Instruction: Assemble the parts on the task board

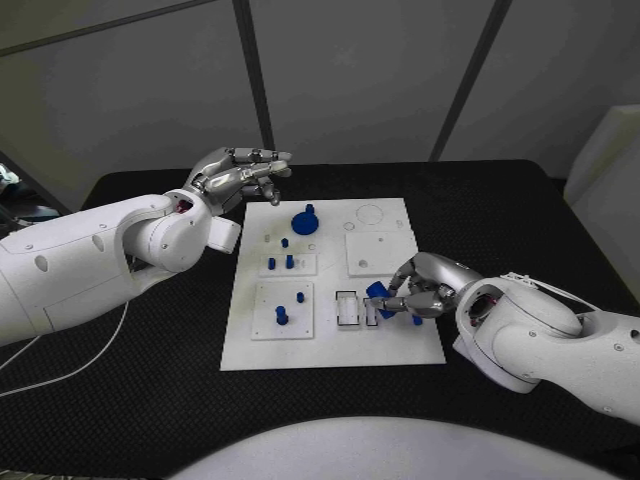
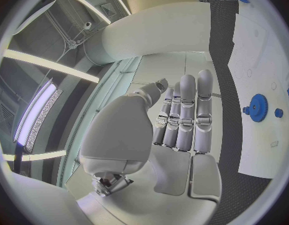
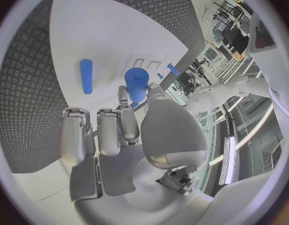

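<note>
The right robot hand [image 1: 418,286] sits at the lower right of the white board [image 1: 335,345], its fingers curled around a blue piece [image 1: 379,294] that it holds above the board beside the narrow frame; the right wrist view shows the same piece as a short blue cylinder [image 3: 136,83] pinched at the fingertips. The left robot hand [image 1: 242,176] hangs in the upper left, off the board's far corner above the black bench [image 1: 133,400], fingers loosely bent together and holding nothing. On the board, a blue gear [image 1: 306,221] stands near the top, several small blue pegs [image 1: 280,262] stand in the middle left, and two pegs stand lower left.
</note>
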